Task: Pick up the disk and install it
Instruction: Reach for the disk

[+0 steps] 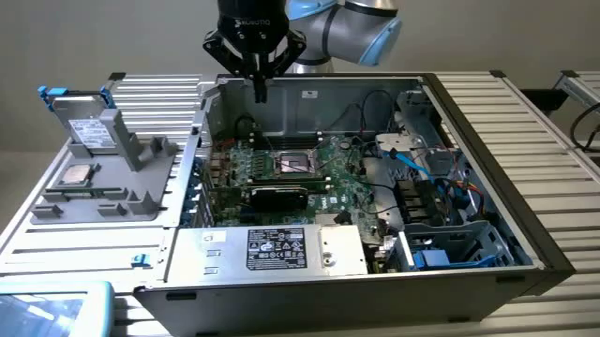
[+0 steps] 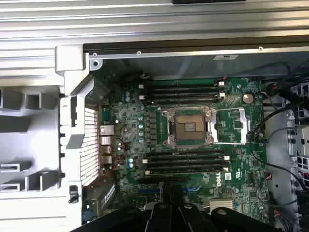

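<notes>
Shut tight and gripping nothing, the tool [image 1: 260,95] is hanging tips-down over the far side of the open computer case [image 1: 281,309], above the motherboard [image 1: 347,186] and its open processor socket [image 1: 294,163]. Well apart, at nine o'clock from the tool in the exterior view, the disk [image 1: 89,128] is standing tilted in a grey holder [image 1: 112,200] on the ribbed counter [image 1: 535,105], with a processor chip [image 1: 75,175] lying at its six o'clock.

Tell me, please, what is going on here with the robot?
One robot arm hangs its gripper, shut and empty, above the open computer case. The disk stands untouched in a grey holder at the exterior view's left, outside the case. It is not yet picked up.
</notes>
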Controlling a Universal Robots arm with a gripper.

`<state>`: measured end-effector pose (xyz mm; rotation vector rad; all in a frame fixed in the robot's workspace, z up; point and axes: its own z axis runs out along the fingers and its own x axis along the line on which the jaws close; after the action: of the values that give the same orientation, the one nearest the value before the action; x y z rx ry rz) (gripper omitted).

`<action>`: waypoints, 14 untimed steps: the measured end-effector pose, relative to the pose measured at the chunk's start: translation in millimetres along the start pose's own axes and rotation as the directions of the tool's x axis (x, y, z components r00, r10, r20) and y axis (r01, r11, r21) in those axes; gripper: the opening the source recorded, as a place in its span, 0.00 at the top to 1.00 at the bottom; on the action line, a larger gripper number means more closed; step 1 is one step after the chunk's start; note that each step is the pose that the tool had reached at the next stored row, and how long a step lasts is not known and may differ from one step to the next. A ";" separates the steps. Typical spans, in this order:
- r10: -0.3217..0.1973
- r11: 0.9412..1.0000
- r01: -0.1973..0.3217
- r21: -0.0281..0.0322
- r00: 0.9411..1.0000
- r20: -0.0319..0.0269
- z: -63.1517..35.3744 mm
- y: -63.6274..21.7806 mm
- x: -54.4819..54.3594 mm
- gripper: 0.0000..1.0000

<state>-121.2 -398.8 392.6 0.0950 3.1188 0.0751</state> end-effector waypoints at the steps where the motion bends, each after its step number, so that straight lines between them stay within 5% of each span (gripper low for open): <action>1: 0.000 1.000 0.000 0.000 1.000 0.000 0.0 0.0 0.0 0.89; 14: -0.001 1.000 0.001 0.000 1.000 0.000 0.0 -0.1 0.6 0.89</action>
<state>-121.8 -398.8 392.6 0.0941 3.1190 0.0751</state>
